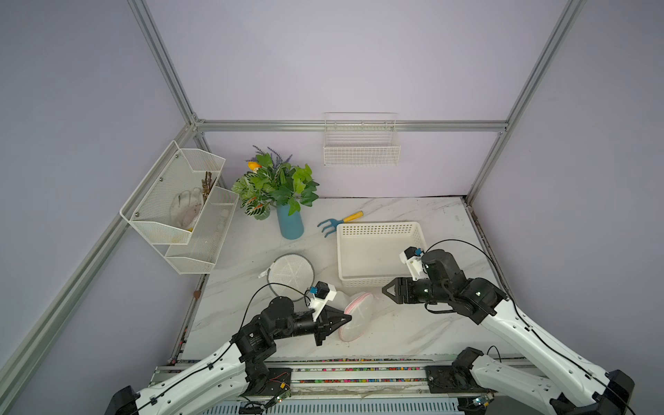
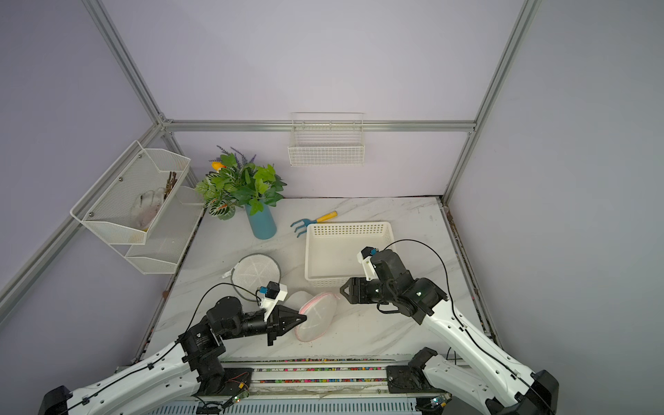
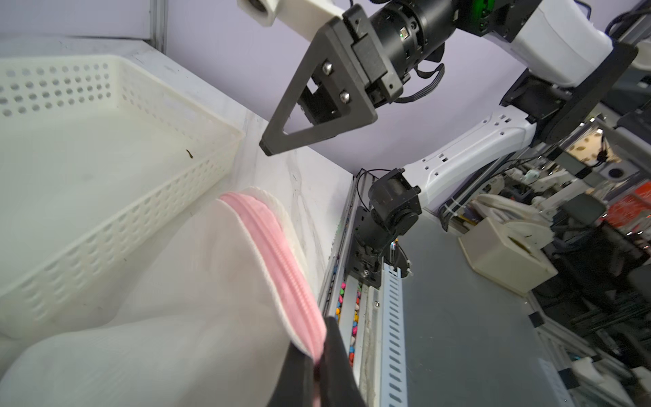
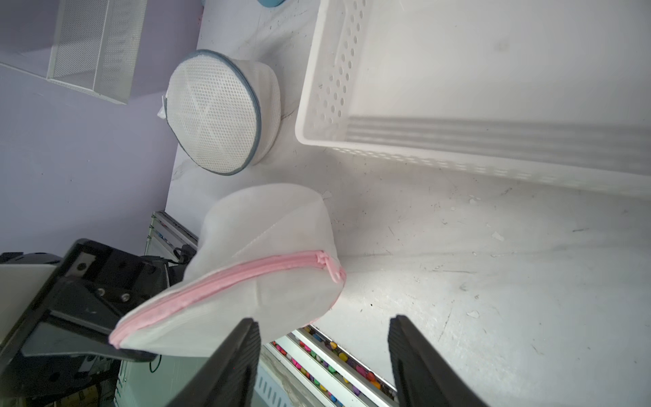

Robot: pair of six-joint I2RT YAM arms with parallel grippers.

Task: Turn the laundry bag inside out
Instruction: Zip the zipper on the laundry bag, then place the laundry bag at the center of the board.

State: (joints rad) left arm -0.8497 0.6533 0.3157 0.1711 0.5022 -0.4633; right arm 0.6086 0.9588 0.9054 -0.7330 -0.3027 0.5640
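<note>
Left fingers clenched on the pink zipper edge of the laundry bag. The left gripper reaches in from the near left. Right gripper released, jaws wide apart with nothing pinched. It hangs just right of the bag without touching it, and shows side-on in both top views.

Table: white marble top, scuffed.

Basket: white perforated plastic, right of centre, nothing inside but a small dark speck.

Mesh shelf: two tiers on the left wall. The upper tier holds a pale glove and some twigs.

Wire basket: hangs on the far wall rail.

Plant: green leaves in a blue vase, far left on the table.

Round mesh bag: grey rim, lying left of the basket, well apart from both grippers.

Laundry bag: white mesh, near centre of the table, just off the near left corner of the basket, between the two grippers. It sits tilted, zipper edge raised at the left gripper. The zipper is closed along the stretch in view, with its pull at the right end.

Hand rake: blue tines, yellow handle, lying just beyond the far left corner of the basket.
</note>
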